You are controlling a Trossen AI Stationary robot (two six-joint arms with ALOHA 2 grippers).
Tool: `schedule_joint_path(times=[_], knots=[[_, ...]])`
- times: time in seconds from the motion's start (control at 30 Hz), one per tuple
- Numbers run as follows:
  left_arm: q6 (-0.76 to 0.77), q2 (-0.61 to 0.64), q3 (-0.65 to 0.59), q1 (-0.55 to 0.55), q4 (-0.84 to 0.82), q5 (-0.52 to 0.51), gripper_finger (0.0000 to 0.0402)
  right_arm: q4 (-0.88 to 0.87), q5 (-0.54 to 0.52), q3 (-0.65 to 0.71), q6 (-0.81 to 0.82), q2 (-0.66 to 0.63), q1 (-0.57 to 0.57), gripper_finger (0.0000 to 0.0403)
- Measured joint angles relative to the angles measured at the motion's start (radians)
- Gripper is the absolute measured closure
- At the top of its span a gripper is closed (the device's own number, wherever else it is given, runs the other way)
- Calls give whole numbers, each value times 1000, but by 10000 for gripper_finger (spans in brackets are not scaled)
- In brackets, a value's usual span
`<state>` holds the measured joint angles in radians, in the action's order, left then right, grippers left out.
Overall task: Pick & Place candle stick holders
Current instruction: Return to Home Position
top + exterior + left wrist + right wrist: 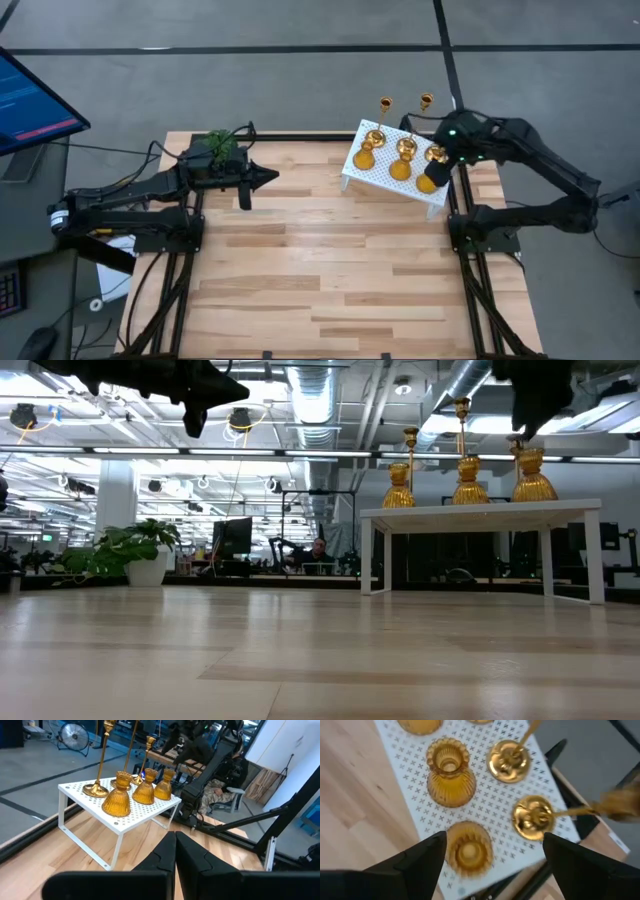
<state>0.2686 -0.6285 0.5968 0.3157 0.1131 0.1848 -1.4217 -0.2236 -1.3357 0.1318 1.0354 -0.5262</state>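
Left arm [130, 190] reaches level from the frame's left edge toward centre. The left gripper [264, 178] points right, its fingers [162, 857] pressed together. Right arm [560, 180] bends at the right edge. The right gripper [438, 172], upper right of centre, angles downward with fingers spread wide.

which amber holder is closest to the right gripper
The amber holder at the white stand's right-arm end, below the open right gripper; the middle one and far one sit farther off.
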Motion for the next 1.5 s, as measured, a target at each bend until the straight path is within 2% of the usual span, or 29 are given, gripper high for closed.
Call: schedule_joint_path(times=[0.13, 0.23, 0.33, 0.43, 0.57, 0.67, 0.87, 0.97, 1.1, 1.23, 1.3, 1.4, 1.5], knots=[[33, 20, 0, 0, 0, 0, 394, -122, -3, -134, 46, -47, 19, 83], [36, 59, 0, 0, 0, 0, 394, -146, -14, -221, 135, -127, 59, 85], [36, 114, 0, 0, -4, -1, 394, -126, -53, -249, 245, -249, 98, 85], [36, 174, 0, 0, -34, -36, 394, -83, -112, -219, 318, -397, 115, 85], [51, 239, 0, 0, -67, -93, 394, 64, -114, -80, 318, -587, 89, 85], [58, 273, 0, 0, -91, -133, 394, 220, -39, 93, 306, -718, 39, 85], [77, 285, 2, 0, -142, -133, 394, 688, 355, 489, 313, -858, -99, 85], [92, 282, 1, 0, -215, -133, 394, 873, 444, 623, 350, -903, -148, 85], [114, 282, 0, 0, -244, -115, 394, 1056, 497, 725, 399, -975, -169, 85], [125, 282, 0, 0, -255, -106, 394, 1080, 549, 766, 484, -1030, -169, 85], [126, 282, 0, 0, -254, -106, 394, 1071, 594, 786, 530, -1029, -169, 85], [126, 283, 0, 0, -254, -106, 394, 1095, 602, 808, 556, -1016, -161, 85], [126, 281, 0, 0, -255, -113, 394, 1208, 606, 863, 587, -957, -145, 85]])
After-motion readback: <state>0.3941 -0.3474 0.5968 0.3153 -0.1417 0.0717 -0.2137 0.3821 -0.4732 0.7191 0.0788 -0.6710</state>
